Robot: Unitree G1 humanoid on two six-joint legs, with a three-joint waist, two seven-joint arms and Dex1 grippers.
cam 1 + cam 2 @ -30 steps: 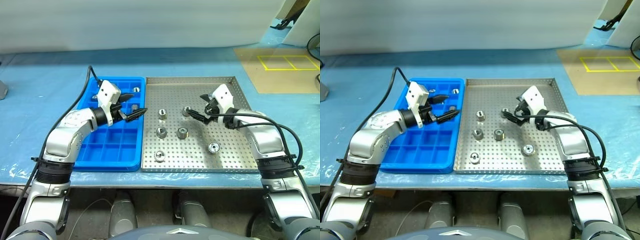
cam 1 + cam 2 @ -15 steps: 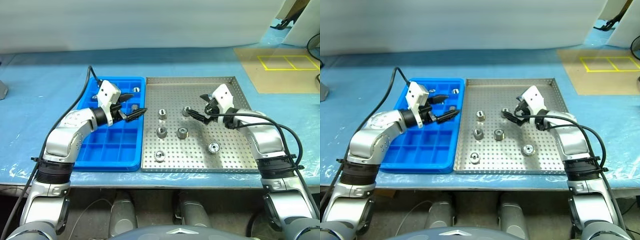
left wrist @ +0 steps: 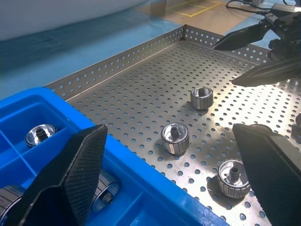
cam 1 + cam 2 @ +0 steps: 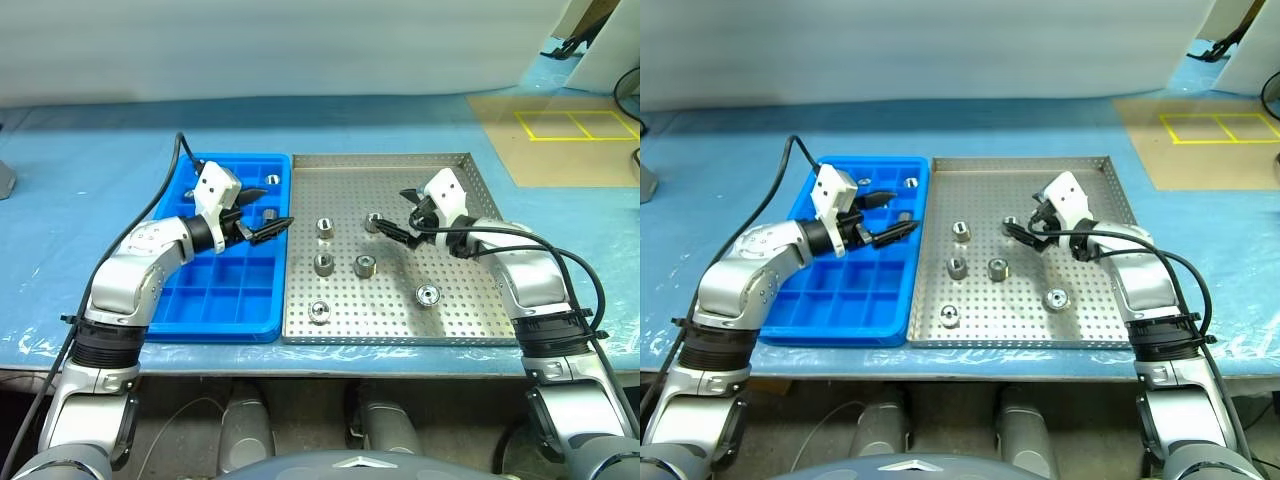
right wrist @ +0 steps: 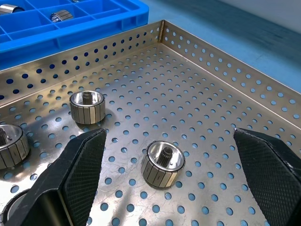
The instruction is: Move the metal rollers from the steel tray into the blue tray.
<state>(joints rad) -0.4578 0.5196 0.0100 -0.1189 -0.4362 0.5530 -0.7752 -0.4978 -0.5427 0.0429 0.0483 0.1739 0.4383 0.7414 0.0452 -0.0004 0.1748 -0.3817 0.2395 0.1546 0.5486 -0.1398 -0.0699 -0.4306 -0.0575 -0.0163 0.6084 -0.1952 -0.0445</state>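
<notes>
Several metal rollers (image 4: 365,266) stand scattered on the perforated steel tray (image 4: 455,330). The blue tray (image 4: 225,300) lies against its left side, with rollers (image 4: 272,181) in some far compartments. My left gripper (image 4: 278,207) hovers open over the blue tray's right edge, with nothing between its fingers (image 3: 70,179). My right gripper (image 4: 392,210) is open above the steel tray, just beside one roller (image 5: 162,162). That roller stands on the tray floor, apart from the fingers (image 5: 80,165). In the left wrist view, the right gripper (image 3: 254,52) shows beyond three rollers (image 3: 175,138).
Both trays sit on a table under a blue cover (image 4: 80,180), close to its front edge. A tan mat with yellow taped rectangles (image 4: 575,125) lies at the back right. Black cables (image 4: 560,265) loop off both forearms.
</notes>
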